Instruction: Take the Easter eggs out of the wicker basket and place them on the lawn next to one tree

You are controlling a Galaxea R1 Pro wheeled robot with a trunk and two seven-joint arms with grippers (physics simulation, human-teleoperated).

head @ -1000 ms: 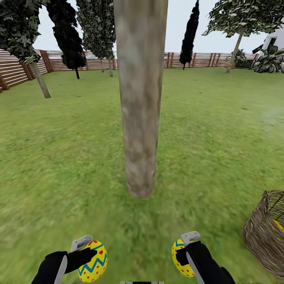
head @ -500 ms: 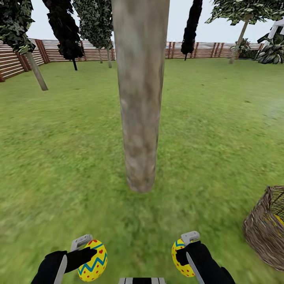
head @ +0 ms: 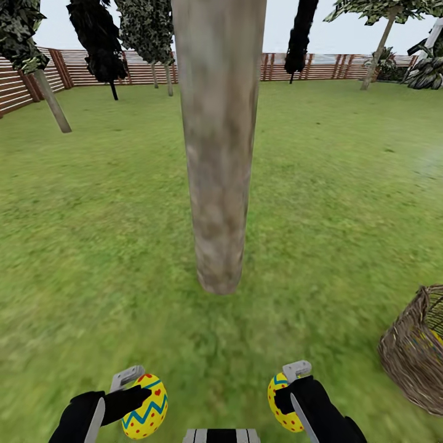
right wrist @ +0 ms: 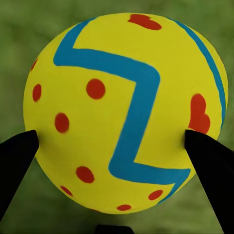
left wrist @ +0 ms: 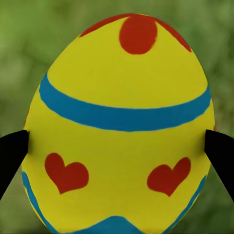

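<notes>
Since a second ago the whole head view has tipped and shifted a little: the fence line and far trees sit higher, the trunk foot and the basket have slid up, which reads as the camera moving, not the things, while both arms hold the same pose low in the view. At the left, the left gripper is clamped on an Easter egg with hearts, its black fingers pressing on either side of the shell in the left wrist view, blurred grass behind it. Ahead in the middle stands the tree, its pale bare trunk meeting the lawn a short way in front of the two held eggs. To the right, the right gripper grips a dotted Easter egg, pinched across its width in the right wrist view. At the far right edge, near the robot and well apart from the trunk, sits the wicker basket; a sliver of yellow through its weave may be the third egg, though I cannot tell for sure. The step in hand seems to be carrying two eggs to the chosen tree. The next move probably calls for opening both grippers where they are and letting the eggs drop to the grass by the tree, then returning to the basket.
</notes>
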